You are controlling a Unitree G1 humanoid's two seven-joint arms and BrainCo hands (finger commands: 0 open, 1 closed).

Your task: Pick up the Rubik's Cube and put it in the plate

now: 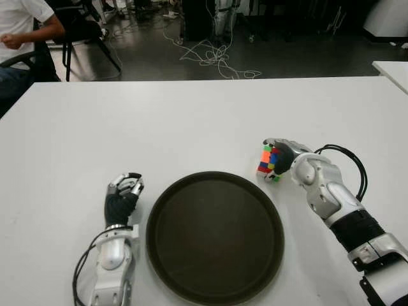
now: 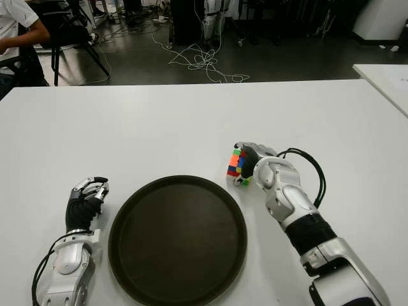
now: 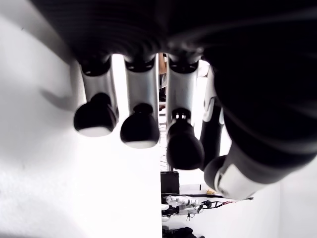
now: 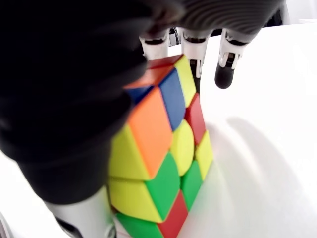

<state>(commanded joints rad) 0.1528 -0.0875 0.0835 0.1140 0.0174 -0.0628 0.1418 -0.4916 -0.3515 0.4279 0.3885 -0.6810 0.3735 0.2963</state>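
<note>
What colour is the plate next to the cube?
The plate is dark brown, almost black, plain with no pattern. It shows best in the left eye view.

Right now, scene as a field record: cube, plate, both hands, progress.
cube: Rubik's Cube beside the plate's far-right rim, outside it; whether it is off the table cannot be told
plate: dark round plate on the white table, nothing in it
right hand: right hand wrapped around the cube, fingers over its far side
left hand: left hand left of the plate, fingers curled, holds nothing
progress: cube grasped, not yet in the plate
</note>
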